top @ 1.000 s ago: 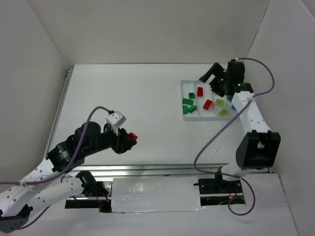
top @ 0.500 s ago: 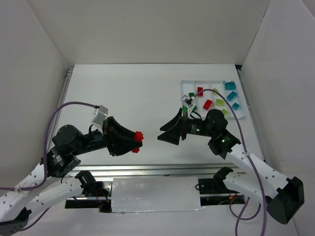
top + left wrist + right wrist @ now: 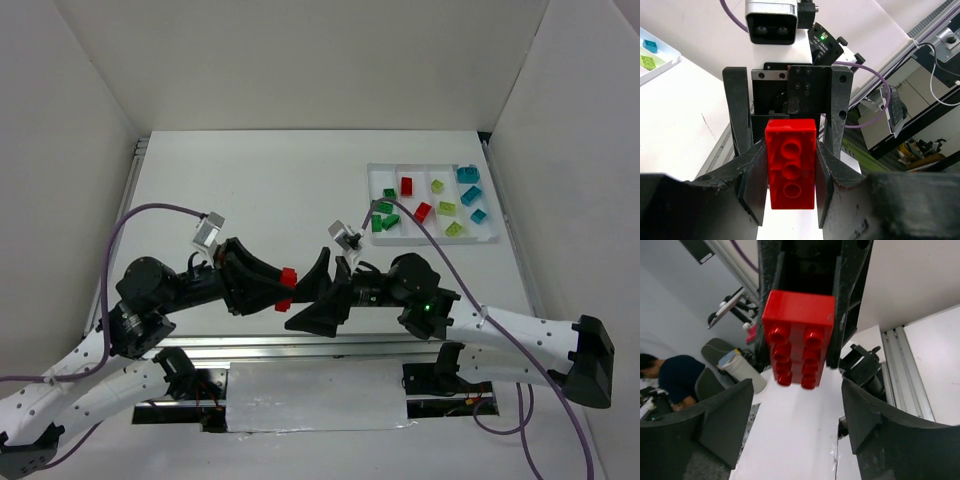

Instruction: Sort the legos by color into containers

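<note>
My left gripper [image 3: 280, 288] is shut on a red lego brick [image 3: 286, 277], held above the table's near middle; in the left wrist view the brick [image 3: 790, 162] sits between both fingers, hollow underside showing. My right gripper [image 3: 312, 292] is open, its fingers spread wide just right of the brick, facing it. In the right wrist view the studded red brick [image 3: 797, 337] hangs ahead of the open fingers [image 3: 867, 412]. The white tray [image 3: 487, 239] at the far right holds green, red, yellow-green and teal legos in its compartments.
White walls enclose the table on the left, back and right. A metal rail [image 3: 300, 345] runs along the near edge with the arm bases below it. A tray corner with a teal and a yellow-green brick shows in the left wrist view [image 3: 660, 60].
My right arm has swung from the tray down and left to face the left gripper. My left gripper has moved slightly right with the red brick still held.
</note>
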`<state>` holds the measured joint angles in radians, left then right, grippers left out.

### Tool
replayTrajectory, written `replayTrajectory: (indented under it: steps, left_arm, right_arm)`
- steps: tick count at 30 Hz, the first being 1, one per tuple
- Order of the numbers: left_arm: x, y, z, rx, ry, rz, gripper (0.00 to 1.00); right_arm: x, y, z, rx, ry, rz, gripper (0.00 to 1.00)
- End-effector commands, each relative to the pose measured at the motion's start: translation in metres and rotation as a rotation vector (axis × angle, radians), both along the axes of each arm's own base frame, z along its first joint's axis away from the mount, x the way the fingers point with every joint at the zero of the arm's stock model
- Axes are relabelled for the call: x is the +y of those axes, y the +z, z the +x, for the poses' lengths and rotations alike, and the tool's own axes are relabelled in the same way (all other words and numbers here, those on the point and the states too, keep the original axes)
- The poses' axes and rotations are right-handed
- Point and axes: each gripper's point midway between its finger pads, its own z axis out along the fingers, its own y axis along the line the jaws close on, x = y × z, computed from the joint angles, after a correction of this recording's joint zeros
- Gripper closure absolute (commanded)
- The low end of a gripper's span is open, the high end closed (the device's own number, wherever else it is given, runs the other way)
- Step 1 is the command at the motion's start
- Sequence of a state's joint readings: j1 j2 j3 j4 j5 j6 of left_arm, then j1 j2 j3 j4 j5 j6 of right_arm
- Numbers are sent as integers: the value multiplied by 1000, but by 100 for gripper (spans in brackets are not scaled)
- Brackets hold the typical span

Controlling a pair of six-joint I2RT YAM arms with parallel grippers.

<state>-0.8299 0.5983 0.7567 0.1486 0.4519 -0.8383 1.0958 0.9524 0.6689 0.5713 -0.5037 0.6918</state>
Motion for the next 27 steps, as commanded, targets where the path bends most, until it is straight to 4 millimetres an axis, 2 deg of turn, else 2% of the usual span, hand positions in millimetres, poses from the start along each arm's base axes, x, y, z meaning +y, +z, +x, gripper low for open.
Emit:
replayTrajectory:
  steps: [1,16,20,21,24,25,27]
  left_arm:
    - [6,25,-11,-62,-27,-80,100]
    - [7,20,-15,-76,-41,-71,100]
    - [8,18,-15,-77,-41,-68,100]
    - [8,17,-15,-75,-41,-66,100]
    - [8,15,-14,-75,-32,-56,100]
    - [8,14,-12,-72,-21,-53,100]
    - [10,13,-11,-76,-9,-46,100]
  right_arm:
    - [9,40,16,-34,-129,97,24]
    - [18,49,5,-37,-54,152,35]
    - [19,50,3,-38,-44,159,44]
    - [19,51,3,-36,-45,159,47]
    - [18,50,4,-31,-50,156,91]
    - [18,49,4,-28,-53,152,100]
    - [19,48,5,-29,-58,146,100]
